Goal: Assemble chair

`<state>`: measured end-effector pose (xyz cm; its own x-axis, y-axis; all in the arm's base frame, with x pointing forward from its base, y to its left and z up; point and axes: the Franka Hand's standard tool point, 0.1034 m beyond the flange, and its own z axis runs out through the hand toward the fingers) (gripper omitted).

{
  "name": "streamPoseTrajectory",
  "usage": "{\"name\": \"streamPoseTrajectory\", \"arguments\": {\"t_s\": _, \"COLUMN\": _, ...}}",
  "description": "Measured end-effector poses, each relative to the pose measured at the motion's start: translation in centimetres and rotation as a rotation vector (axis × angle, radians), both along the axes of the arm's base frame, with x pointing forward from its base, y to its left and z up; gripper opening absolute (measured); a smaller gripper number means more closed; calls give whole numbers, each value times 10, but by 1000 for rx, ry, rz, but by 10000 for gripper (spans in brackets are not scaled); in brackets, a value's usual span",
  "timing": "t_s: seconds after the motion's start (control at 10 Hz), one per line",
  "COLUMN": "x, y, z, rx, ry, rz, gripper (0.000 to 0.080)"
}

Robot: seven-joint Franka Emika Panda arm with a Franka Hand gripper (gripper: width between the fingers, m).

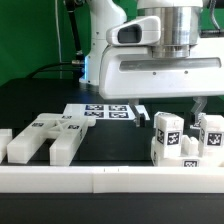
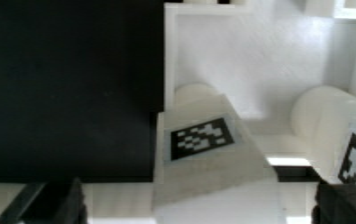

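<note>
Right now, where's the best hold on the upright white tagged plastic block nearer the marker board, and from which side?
Probably the upper part of the upright white tagged block, from straight above. It stands on end with its top free; the low white border rail blocks the front, and the second upright white block crowds the exterior view's right.

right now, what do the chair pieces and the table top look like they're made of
Chair pieces: probably hard white plastic, smooth, with uniform colour and crisp edges.
Their tags: seemingly printed stickers, flat black-and-white squares.
Table top: black and matte, no reflections; material unclear, maybe a mat or cloth.
</note>
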<state>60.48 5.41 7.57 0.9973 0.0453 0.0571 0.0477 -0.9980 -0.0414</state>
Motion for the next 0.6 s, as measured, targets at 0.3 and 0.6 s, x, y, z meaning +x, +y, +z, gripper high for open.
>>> {"name": "streamPoseTrajectory", "arguments": {"t_s": 0.3, "x": 0, "y": 0, "z": 0, "rx": 2, "ry": 1, "rz": -39, "gripper": 286}}
{"name": "streamPoseTrajectory", "arguments": {"t_s": 0.6, "x": 0, "y": 0, "z": 0, "rx": 8, "ry": 5, "rz": -126, "gripper": 288}}
